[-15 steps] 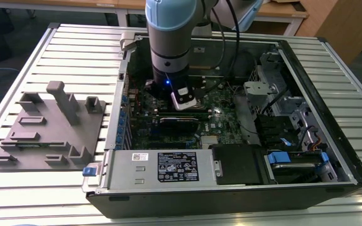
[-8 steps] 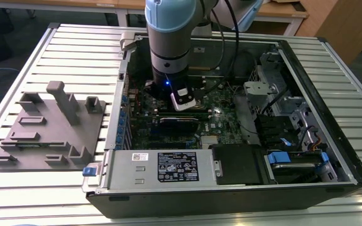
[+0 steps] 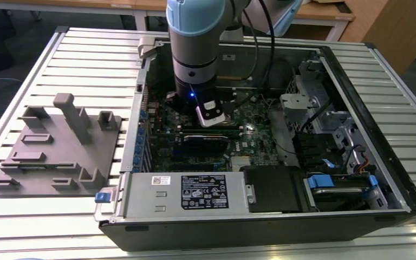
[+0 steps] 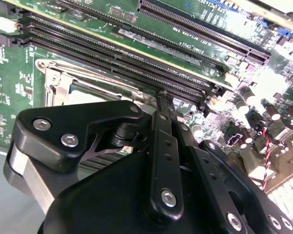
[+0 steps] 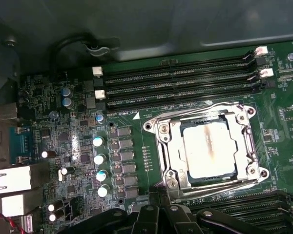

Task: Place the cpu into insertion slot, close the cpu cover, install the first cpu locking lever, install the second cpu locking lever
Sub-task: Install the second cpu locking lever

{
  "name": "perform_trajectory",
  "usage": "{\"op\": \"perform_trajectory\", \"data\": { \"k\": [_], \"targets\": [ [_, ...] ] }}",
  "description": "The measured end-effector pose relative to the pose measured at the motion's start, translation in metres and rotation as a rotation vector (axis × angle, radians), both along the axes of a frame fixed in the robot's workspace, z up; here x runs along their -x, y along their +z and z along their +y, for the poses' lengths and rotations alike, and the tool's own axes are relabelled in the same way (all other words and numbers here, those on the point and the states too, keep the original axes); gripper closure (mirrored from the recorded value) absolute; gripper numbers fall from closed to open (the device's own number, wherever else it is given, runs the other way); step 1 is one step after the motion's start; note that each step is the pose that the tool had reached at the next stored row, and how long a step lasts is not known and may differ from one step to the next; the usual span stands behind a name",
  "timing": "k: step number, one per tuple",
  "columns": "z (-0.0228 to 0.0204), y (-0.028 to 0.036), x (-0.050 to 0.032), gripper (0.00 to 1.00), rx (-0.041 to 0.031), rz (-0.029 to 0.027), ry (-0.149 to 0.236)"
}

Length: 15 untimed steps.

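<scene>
In the first wrist view the cpu [image 5: 208,149] sits flat in the insertion slot [image 5: 172,151], its dull silver top showing through the window of the cpu cover [image 5: 207,116], which lies down over it, so chip and cover look already in place. Thin metal locking levers [image 5: 219,184] run along the edges of the frame, one along the side nearest the gripper; whether they are hooked home cannot be told. The gripper [image 5: 158,214] shows as black linkage at the lower middle of that frame, just beside the socket's near edge, so the socket lies ahead of the gripper and slightly toward the frame's right. In the second wrist view the gripper [image 4: 162,100] has its fingers drawn together to a narrow tip, closed on nothing visible, hovering over the socket frame beside the long black memory slots [image 4: 136,53]. The motherboard [image 5: 63,122] is crowded with capacitors and connectors around the socket, leaving little room. In the exterior view the arm reaches down into the open computer case [image 3: 381,135] on the slatted desk [image 3: 85,49].
</scene>
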<state>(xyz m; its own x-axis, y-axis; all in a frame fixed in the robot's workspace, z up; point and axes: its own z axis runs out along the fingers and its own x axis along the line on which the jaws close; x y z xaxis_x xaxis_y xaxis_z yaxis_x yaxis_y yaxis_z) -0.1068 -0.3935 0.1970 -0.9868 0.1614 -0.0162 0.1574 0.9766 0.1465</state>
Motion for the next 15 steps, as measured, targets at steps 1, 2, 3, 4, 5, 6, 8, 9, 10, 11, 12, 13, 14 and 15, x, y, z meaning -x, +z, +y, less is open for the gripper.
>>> {"op": "perform_trajectory", "data": {
  "k": [1,2,3,4,5,6,8,9,10,11,12,13,14,15],
  "targets": [
    [0.0000,0.0023,0.0000,0.89,0.0003,0.0002,0.000],
    [-0.0001,0.0045,0.0000,0.89,0.0005,0.0004,0.000],
    [-0.0001,0.0068,0.0000,0.89,0.0005,0.0003,0.000],
    [-0.0001,0.0092,0.0000,0.89,0.0005,0.0003,0.000],
    [-0.0001,0.0117,0.0000,0.89,0.0005,0.0003,0.000],
    [-0.0001,0.0140,0.0000,0.89,0.0006,0.0004,0.000],
    [-0.0001,0.0185,0.0000,0.89,0.0005,0.0004,0.000],
    [-0.0001,0.0206,0.0000,0.89,0.0005,0.0004,0.000],
    [-0.0001,0.0222,0.0000,0.89,0.0005,0.0004,0.000],
    [0.0000,0.0225,0.0000,0.89,0.0004,0.0003,0.000],
    [0.0000,0.0225,0.0000,0.89,0.0003,0.0003,0.000],
    [0.0001,0.0225,-0.0002,0.89,0.0003,0.0003,0.000],
    [0.0004,0.0226,-0.0008,0.89,0.0005,0.0004,0.000],
    [0.0010,0.0225,-0.0017,0.89,0.0006,0.0004,0.000]
  ]
}}
